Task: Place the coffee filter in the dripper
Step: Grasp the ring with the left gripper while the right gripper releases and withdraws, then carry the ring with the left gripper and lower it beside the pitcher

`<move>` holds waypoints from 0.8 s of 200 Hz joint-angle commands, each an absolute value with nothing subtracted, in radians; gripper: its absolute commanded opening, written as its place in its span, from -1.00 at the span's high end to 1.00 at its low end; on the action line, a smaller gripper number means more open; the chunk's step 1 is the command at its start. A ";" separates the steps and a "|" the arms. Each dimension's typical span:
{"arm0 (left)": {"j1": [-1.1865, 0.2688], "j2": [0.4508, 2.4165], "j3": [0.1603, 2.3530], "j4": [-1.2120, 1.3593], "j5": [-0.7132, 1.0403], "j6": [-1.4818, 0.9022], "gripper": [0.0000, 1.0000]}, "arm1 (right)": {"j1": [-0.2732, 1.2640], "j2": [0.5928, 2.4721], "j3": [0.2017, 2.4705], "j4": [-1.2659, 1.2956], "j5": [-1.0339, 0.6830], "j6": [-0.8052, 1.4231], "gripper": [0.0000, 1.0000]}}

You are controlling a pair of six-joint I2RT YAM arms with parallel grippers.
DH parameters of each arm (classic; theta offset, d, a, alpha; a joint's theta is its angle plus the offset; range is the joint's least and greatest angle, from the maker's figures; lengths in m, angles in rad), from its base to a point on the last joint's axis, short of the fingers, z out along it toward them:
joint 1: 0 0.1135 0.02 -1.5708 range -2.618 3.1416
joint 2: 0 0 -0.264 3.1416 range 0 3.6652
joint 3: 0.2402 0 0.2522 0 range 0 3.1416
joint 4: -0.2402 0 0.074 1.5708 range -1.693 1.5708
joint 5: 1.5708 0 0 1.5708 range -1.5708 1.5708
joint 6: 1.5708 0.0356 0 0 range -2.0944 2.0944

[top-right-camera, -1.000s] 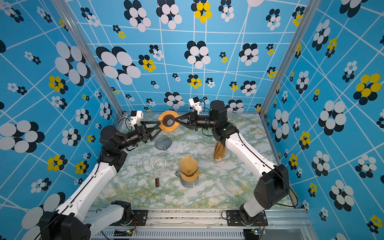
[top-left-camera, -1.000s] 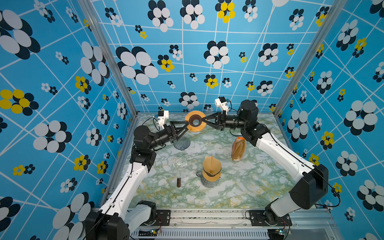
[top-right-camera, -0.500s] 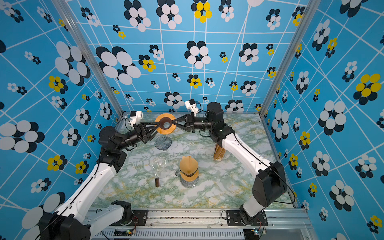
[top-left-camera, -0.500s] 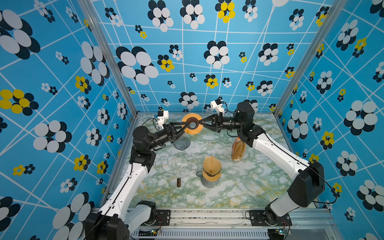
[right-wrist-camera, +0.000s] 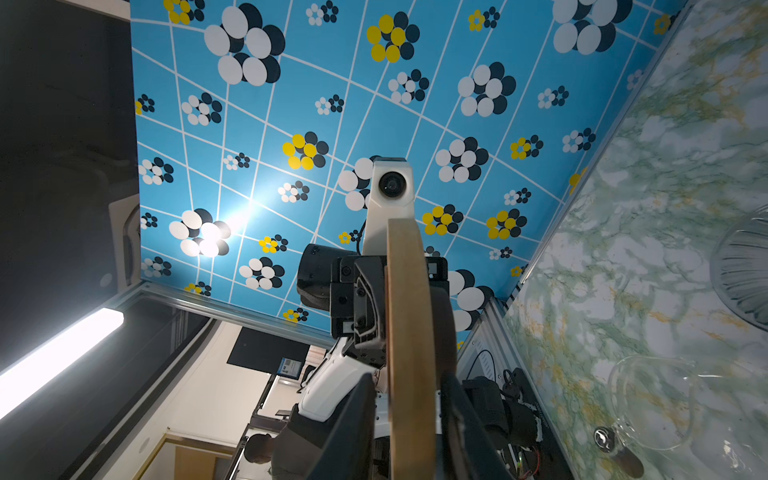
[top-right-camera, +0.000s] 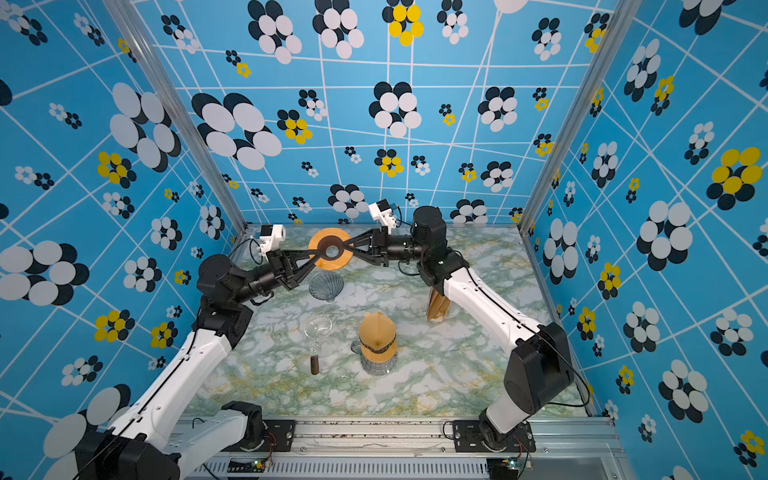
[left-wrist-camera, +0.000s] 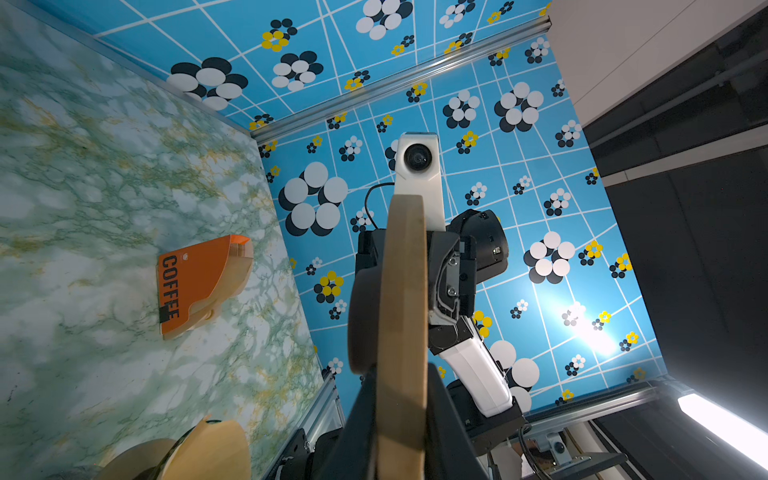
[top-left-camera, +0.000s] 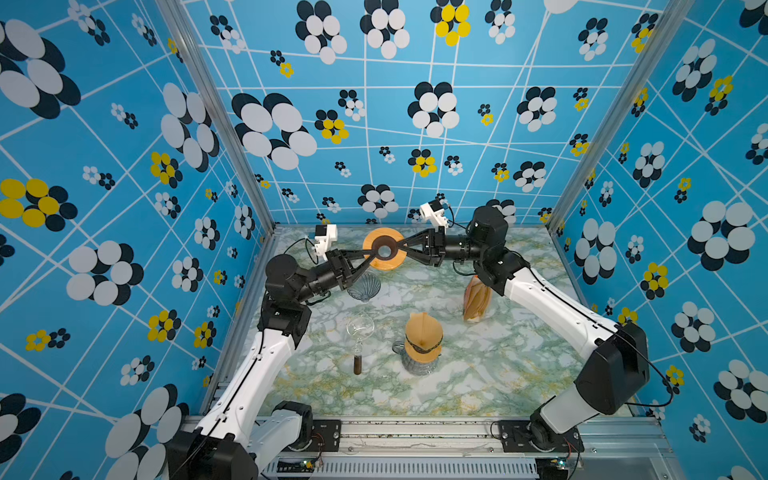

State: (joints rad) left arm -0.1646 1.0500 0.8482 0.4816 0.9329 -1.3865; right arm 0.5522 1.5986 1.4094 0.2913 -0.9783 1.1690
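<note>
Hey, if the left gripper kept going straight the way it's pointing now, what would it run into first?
The wooden ring: the left gripper is right at its rim, jaws either side of it. Directly beyond, the right gripper faces it from the ring's opposite side.

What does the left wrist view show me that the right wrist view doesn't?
Only the left wrist view shows the orange COFFEE filter pack lying on the table, and a tan coffee filter nearer the camera. Only the right wrist view shows the glass shell dish and the glass scoop with its dark handle. Both show the wooden ring edge-on in front of the lens, and the marble table.
</note>
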 commanded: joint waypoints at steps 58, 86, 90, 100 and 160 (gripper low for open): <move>-0.138 0.876 0.659 0.458 0.982 -1.370 0.70 | 0.542 1.474 1.338 0.086 -0.913 0.976 -0.31; -0.133 0.749 0.587 0.284 0.985 -1.312 0.69 | 0.538 1.401 1.345 -0.169 -0.828 0.793 -0.55; -0.133 0.730 0.575 0.259 0.985 -1.309 0.69 | 0.538 1.391 1.343 -0.193 -0.816 0.772 -0.58; -0.129 0.689 0.543 0.224 0.982 -1.312 0.69 | 0.539 1.364 1.330 -0.251 -0.789 0.731 -0.67; -0.052 0.471 0.370 0.036 1.007 -1.313 0.64 | 0.562 1.241 1.259 -0.480 -0.652 0.531 -0.99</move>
State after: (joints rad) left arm -0.0921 0.5297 0.4152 0.1219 0.9737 -1.3380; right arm 0.5434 1.2720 1.2842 -0.3202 -0.7467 0.6685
